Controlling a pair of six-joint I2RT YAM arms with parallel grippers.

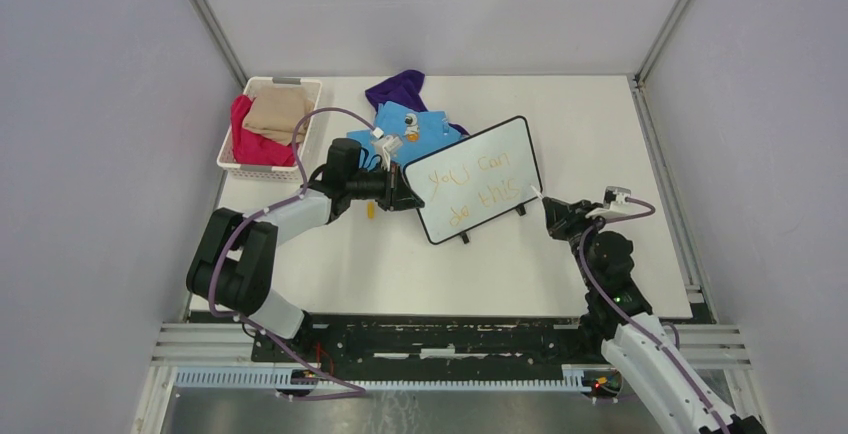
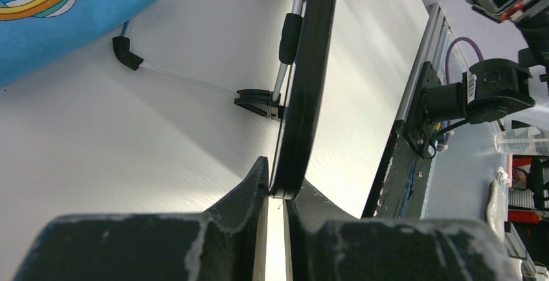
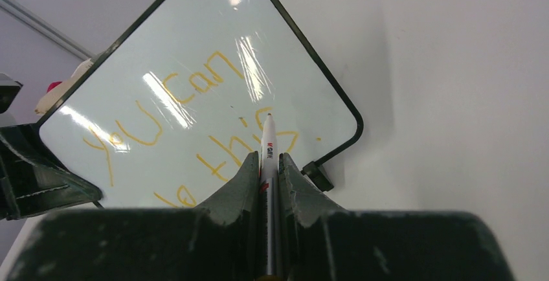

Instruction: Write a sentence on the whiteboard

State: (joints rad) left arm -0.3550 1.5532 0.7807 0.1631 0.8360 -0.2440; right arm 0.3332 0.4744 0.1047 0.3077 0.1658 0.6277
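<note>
Pinches a marker [image 3: 268,140] in the right hand [image 3: 268,164], fingers pressed together on the barrel, tip pointing away from the hand. Just past that tip: the whiteboard [image 3: 213,22], tilted up on its black feet, bearing the sentence [image 3: 201,83] "you can do this" in orange-yellow over two lines. Contact between tip and surface: impossible to judge. On the board's opposite side, clamps the black frame in the left hand [image 2: 277,187], fingers closed on the edge. Beyond the left hand, a blue shirt [image 1: 415,126] and a purple cloth [image 1: 397,87]; farther to its left, a white basket [image 1: 262,82] of clothes. Beneath all, the white table [image 1: 400,274].
</note>
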